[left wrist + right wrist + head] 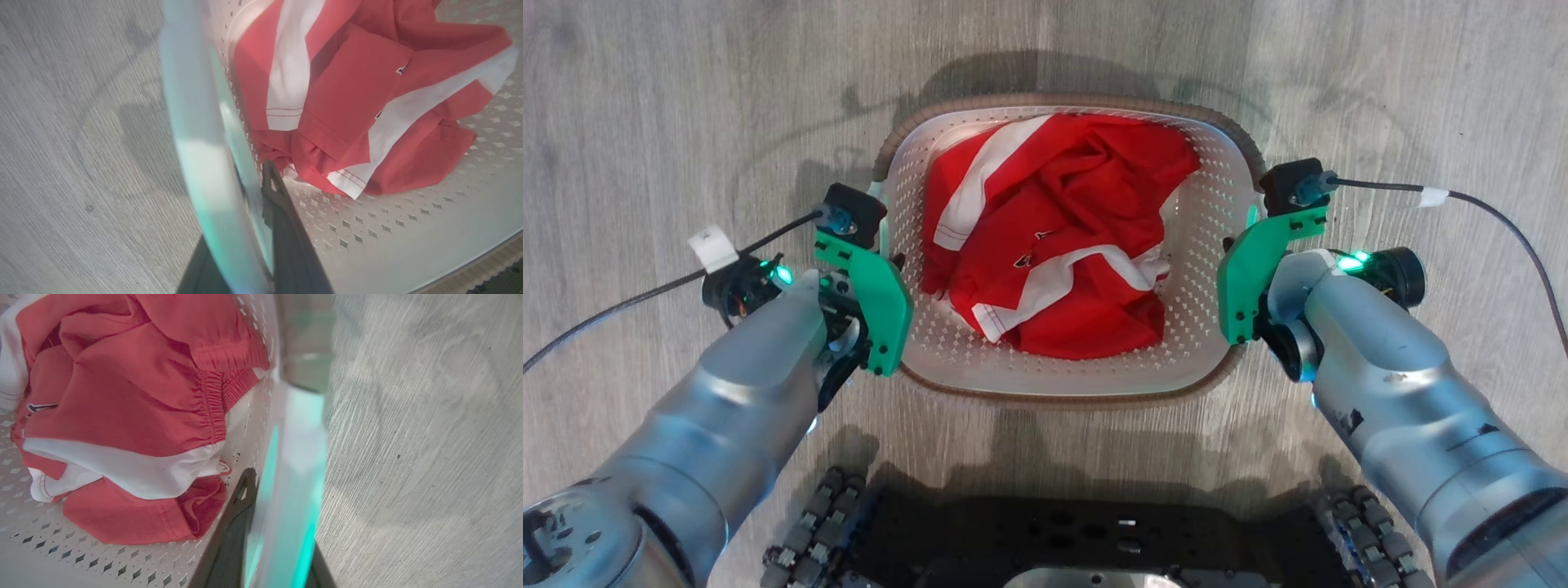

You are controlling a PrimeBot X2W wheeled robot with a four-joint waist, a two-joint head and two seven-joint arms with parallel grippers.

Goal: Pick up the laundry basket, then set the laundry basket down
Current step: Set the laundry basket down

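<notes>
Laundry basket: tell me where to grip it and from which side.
Take the laundry basket by its white side handles, left hand on one, right hand on the other, each from above with one finger inside the wall, one outside. It is wide and the red-and-white garment lies mid-basket, so end grips should keep it level.

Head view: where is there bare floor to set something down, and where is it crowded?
Free: wood floor beyond the far rim of the laundry basket and outside both cables. Crowded: the basket's sides, where the left gripper and right gripper grip it, its inside, holding a red garment, and the strip before the robot base.
</notes>
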